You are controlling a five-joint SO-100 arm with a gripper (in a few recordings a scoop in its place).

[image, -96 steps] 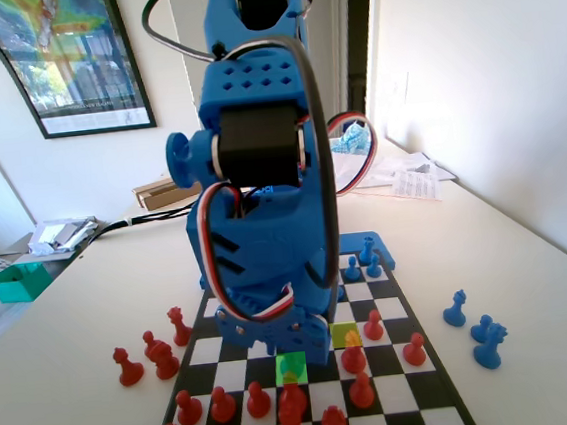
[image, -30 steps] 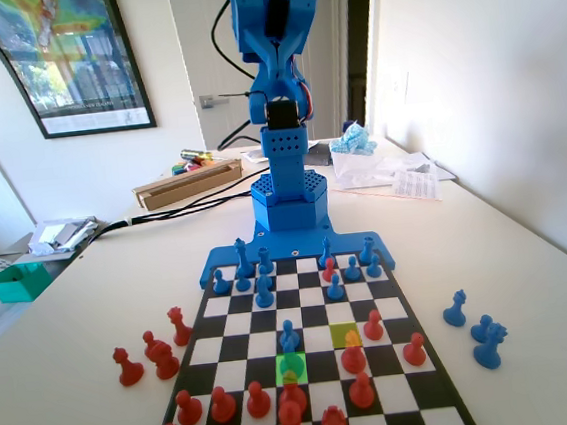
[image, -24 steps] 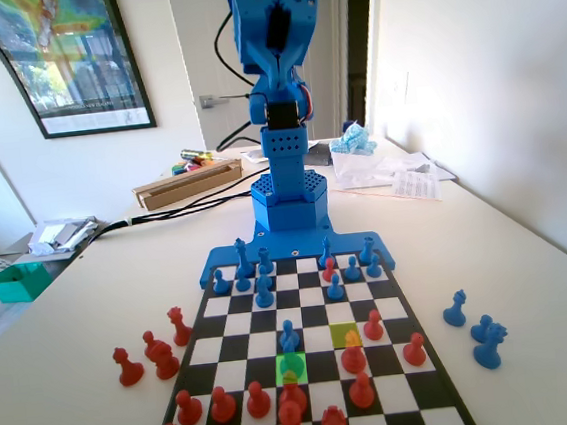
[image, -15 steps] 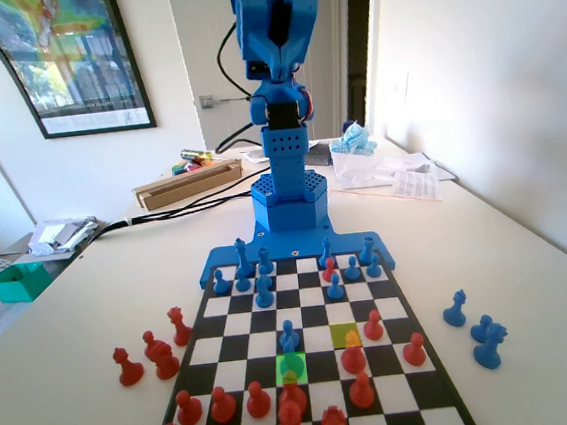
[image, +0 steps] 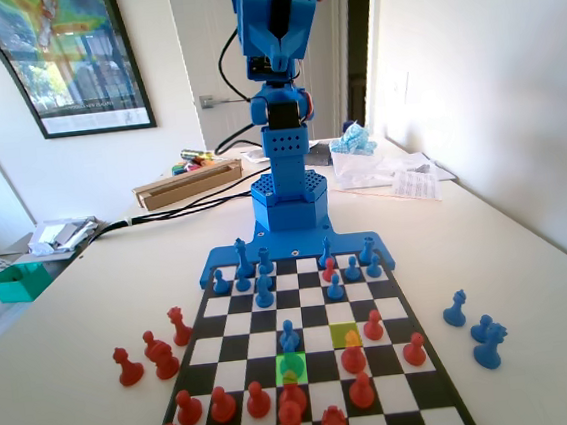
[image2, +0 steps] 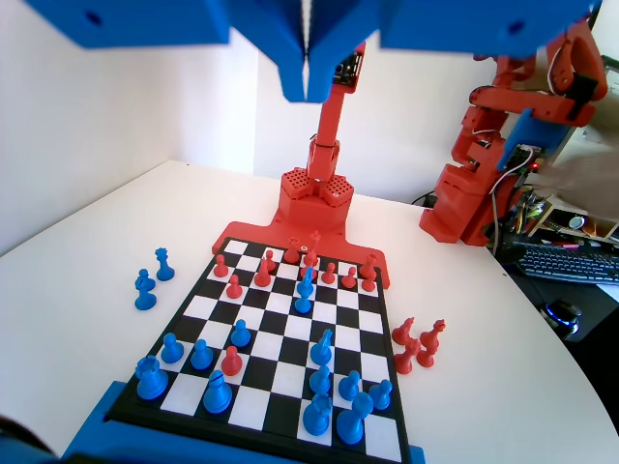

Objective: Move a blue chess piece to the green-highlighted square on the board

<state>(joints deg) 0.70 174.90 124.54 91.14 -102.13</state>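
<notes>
The blue chess piece (image: 289, 334) stands upright on the green-highlighted square (image: 282, 374) of the board (image: 239, 324), and the tint covers its base. In the wrist view this pawn (image2: 306, 288) sits among the red pawns near the board's far end. My gripper (image2: 308, 94) hangs high above the board (image2: 253, 406), its jaws pressed together with nothing between them, far from the pawn. The blue arm (image: 277, 93) is folded upright over its base at the far end of the fixed view.
Red pawns (image: 258, 399) crowd the rows just in front of the green square. A red pawn (image: 352, 338) stands just in front of the lime square (image: 337, 330) to its right. Loose blue pieces (image: 473, 330) lie on the table right of the board, loose red pieces (image: 151, 351) to its left.
About three seconds ago the arm hung low over the board and hid it. It has pulled back upright, leaving the blue pawn on the green square; over the last second it barely moved.
</notes>
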